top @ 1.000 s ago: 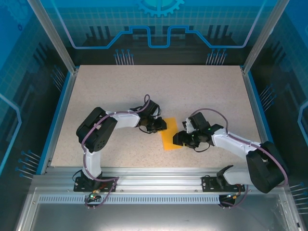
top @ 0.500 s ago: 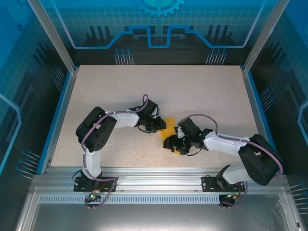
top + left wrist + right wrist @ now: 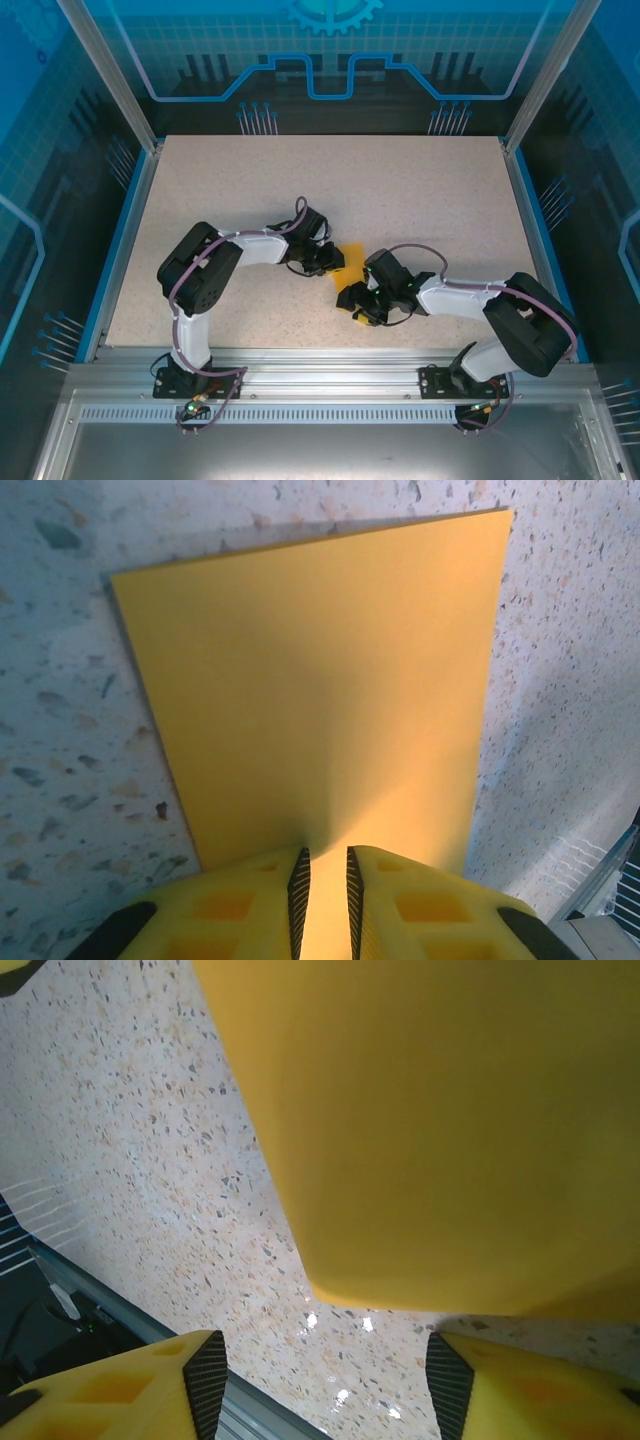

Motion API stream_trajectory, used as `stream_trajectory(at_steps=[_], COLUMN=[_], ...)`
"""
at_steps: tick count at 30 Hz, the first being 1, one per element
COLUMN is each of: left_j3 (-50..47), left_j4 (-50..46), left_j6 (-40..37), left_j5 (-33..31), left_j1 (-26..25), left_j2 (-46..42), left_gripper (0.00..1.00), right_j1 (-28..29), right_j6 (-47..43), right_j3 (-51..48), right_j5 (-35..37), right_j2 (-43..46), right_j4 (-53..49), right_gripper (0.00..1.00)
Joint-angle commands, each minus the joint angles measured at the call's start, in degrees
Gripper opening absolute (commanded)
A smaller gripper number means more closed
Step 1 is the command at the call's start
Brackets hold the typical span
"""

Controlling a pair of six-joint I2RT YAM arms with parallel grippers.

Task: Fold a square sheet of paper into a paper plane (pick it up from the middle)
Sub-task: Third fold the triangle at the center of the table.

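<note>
The square sheet of paper (image 3: 320, 680) is orange-yellow and lies as a doubled rectangle on the table, a small part of it (image 3: 352, 258) showing between the two grippers. My left gripper (image 3: 327, 900) (image 3: 331, 262) is part open low over its left side, the paper lying flat under the narrow jaws. My right gripper (image 3: 327, 1360) (image 3: 353, 300) stands open low over the table, and the sheet's rounded folded edge (image 3: 450, 1110) hangs just ahead of its pads, apart from them. A paper plane is out of view.
The speckled tabletop (image 3: 420, 190) stretches wide behind the arms. The metal rail (image 3: 320, 365) of the near edge runs close behind the right gripper. Blue walls and frame posts (image 3: 110, 80) surround the table.
My right gripper has slid left along the table to the sheet's near edge, covering most of it from above. The left gripper has kept its place.
</note>
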State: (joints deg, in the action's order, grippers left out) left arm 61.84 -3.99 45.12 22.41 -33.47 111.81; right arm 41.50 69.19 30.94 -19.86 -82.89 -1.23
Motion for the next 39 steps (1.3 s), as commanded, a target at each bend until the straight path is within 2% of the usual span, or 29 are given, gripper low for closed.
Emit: stream_trajectory(at_steps=[1, 17, 26, 33, 39], left_j3=[-2.5, -3.1, -2.6, -2.6, -2.5], left_j4=[-3.1, -2.7, -2.9, -2.9, -3.0], left_j6=[0.9, 1.0, 1.0, 1.1, 1.2], left_j5=[-2.0, -1.7, -1.8, -1.6, -1.6], left_j1=[1.0, 1.0, 0.9, 0.9, 1.0], left_j2=[0.2, -0.3, -0.2, -0.2, -0.2], left_gripper=[0.23, 0.23, 0.23, 0.23, 0.23], right_j1=[-0.3, -1.4, -1.6, -4.6, -7.3], right_j6=[1.5, 5.2, 3.4, -0.8, -3.4], right_j3=[0.1, -0.1, -2.3, -2.0, -1.8], right_j5=[3.7, 7.0, 13.5, 11.1, 10.5], right_j2=[-1.4, 0.2, 8.8, 8.8, 10.1], right_j4=[4.4, 5.6, -0.8, 2.1, 0.7], right_gripper=[0.57, 0.56, 0.63, 0.66, 0.69])
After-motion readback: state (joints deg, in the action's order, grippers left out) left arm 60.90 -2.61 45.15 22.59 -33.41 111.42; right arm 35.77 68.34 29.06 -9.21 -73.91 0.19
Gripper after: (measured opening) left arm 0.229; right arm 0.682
